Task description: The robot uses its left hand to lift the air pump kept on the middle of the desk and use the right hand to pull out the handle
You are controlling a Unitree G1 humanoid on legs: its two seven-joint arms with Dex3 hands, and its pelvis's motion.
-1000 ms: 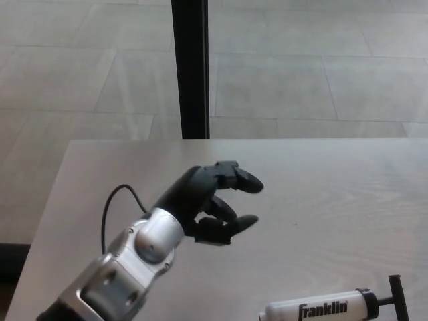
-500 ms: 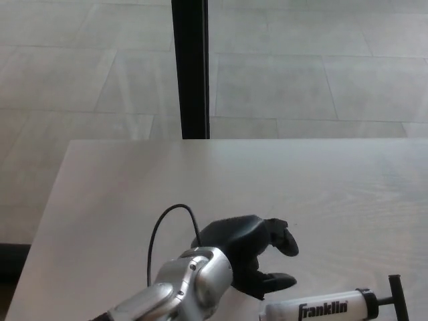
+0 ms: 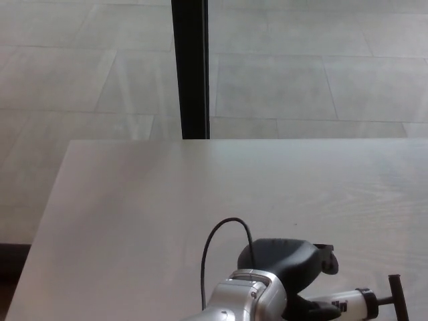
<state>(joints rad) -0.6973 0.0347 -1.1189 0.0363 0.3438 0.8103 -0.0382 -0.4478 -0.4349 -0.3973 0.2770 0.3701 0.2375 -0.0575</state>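
covering air pump [image 3: 354, 304], left hand [image 3: 294, 267], desk [image 3: 134, 200]

The left hand [image 3: 294, 267] is matte black, joined to a glossy silver wrist [image 3: 244, 301] with a thin black cable [image 3: 212, 244] looping off it. Under the hand, the air pump [image 3: 354, 304] is white with a black collar and black T-handle. The tabletop [image 3: 134, 200] beneath is pale grey-beige with faint wood grain. Beyond the hand, the floor [image 3: 301, 73] shows large grey tiles, crossed by a black post [image 3: 190, 67].
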